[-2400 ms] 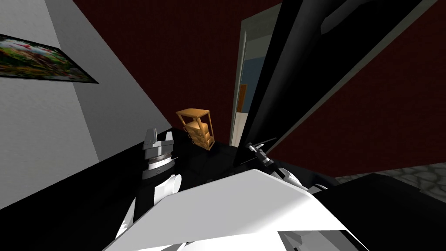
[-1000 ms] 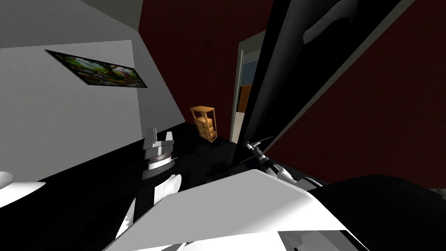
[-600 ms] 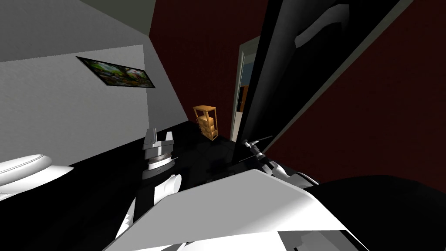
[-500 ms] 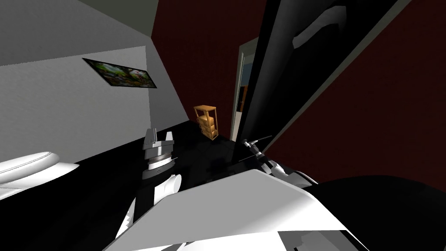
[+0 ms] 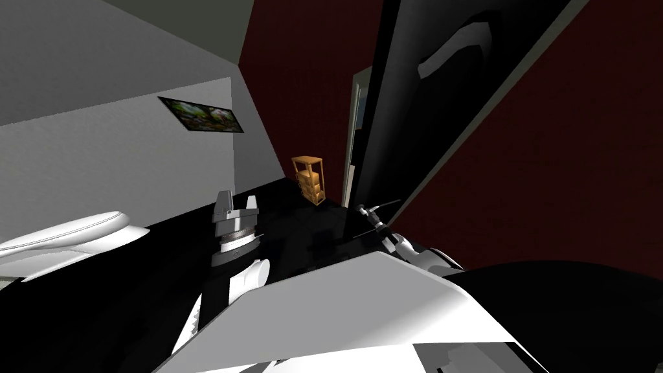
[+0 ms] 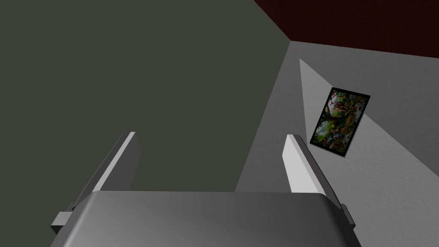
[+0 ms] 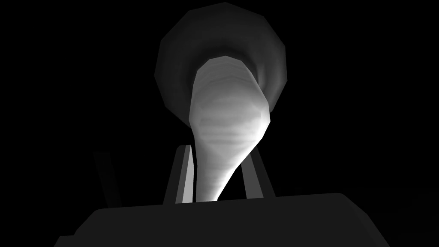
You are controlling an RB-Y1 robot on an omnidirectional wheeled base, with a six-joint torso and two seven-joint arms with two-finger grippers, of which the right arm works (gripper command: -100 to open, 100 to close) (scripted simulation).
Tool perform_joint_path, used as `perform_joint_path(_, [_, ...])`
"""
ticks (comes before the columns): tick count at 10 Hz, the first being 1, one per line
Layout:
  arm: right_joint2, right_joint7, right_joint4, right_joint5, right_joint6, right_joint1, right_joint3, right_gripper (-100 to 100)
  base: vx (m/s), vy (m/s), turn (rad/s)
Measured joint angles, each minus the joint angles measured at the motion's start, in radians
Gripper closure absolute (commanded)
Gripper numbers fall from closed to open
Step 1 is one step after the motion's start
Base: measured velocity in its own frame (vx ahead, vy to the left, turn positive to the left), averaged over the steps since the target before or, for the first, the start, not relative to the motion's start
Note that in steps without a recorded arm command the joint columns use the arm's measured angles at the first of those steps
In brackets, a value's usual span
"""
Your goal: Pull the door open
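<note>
Right now the robot stands close up against the door [image 5: 414, 123], a tall black slab rising between dark red walls [image 5: 557, 168]. Its right arm reaches forward and low to the door's lower part. The right gripper [image 7: 219, 150] is clenched on the handle [image 7: 227, 115]. In the right wrist view its 2 thin fingers [image 7: 184, 171] press the narrow end of a pale grey lever from either side. The lever widens away from them toward a dark round plate [image 7: 171, 55] on the black door face. A grey strip [image 5: 492, 103] runs along the door's right side. I cannot tell whether it is the door's edge or its frame, nor how far the door stands from its frame.

The left arm is held up in front of the chest, to the left of the door and well apart from it. The left gripper [image 5: 237, 202] is released, its 2 fingers spread wide.

Past the door's left edge a pale-framed opening [image 5: 355, 129] shows a thin sliver of a lighter room. Just beside that opening a small orange wooden shelf unit [image 5: 309, 179] stands on the black floor [image 5: 129, 291]. A framed picture [image 5: 202, 114] hangs on the grey wall [image 5: 129, 162] to the left. Below it, near the floor, lies a white rounded shape [image 5: 65, 233] that I cannot identify.
</note>
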Motion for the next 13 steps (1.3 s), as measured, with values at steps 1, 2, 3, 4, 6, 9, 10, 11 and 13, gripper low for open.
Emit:
perform_joint_path(1, [0.002,0.0,0.023,0.002,-0.009,-0.01,0.002,100,-0.09,-0.049,0.089])
perform_joint_path(2, [0.01,0.002,0.058,0.007,-0.014,-0.037,-0.001,100,-0.19,-0.101,0.12])
perform_joint_path(3, [0.022,0.01,0.104,0.011,-0.02,-0.077,-0.006,100,-0.142,-0.075,0.067])
perform_joint_path(4, [0.024,0.012,0.09,0.014,-0.01,-0.079,-0.007,100,-0.048,-0.023,0.007])
perform_joint_path(6, [0.031,0.013,0.076,0.02,0.016,-0.086,-0.011,100,-0.149,-0.08,0.092])
perform_joint_path(9, [0.052,0.022,0.083,0.033,0.052,-0.126,-0.018,100,-0.14,-0.094,0.073])
perform_joint_path(10, [0.055,0.023,0.082,0.034,0.057,-0.126,-0.016,100,-0.138,-0.029,0.072])
perform_joint_path(11, [0.054,0.023,0.094,0.031,0.054,-0.135,-0.013,100,-0.221,-0.071,0.084])
perform_joint_path(13, [0.055,0.026,0.101,0.025,0.056,-0.15,-0.001,100,-0.178,-0.095,0.094])
